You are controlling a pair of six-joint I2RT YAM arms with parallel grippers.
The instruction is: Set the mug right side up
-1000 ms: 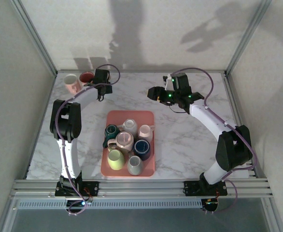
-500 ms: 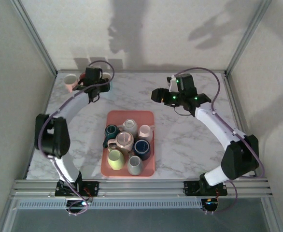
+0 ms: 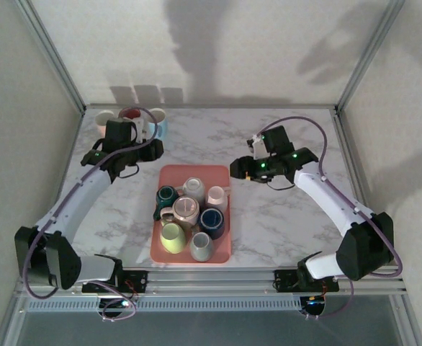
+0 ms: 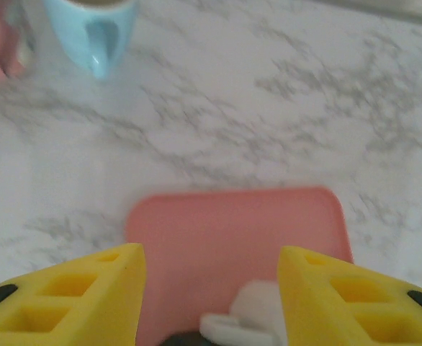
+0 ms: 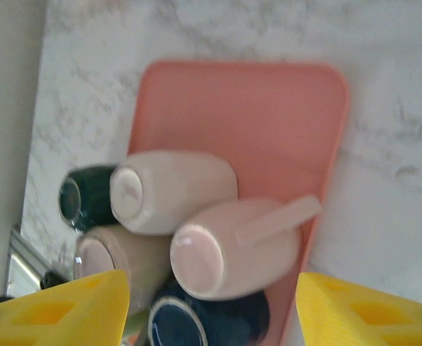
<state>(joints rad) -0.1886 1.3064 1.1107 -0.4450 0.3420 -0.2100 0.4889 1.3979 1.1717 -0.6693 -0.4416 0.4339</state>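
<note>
My right gripper (image 3: 238, 170) hung open and empty above the far right corner of the salmon-pink plastic tray (image 5: 240, 101). The pale pink ceramic mug (image 5: 232, 249) stood upside down in the tray just beneath, its base facing up. My left gripper (image 3: 155, 149), likewise open and empty, was farther away.

Marbled table (image 3: 268, 216) — pale walls (image 3: 110, 43), shadows across them.
</note>
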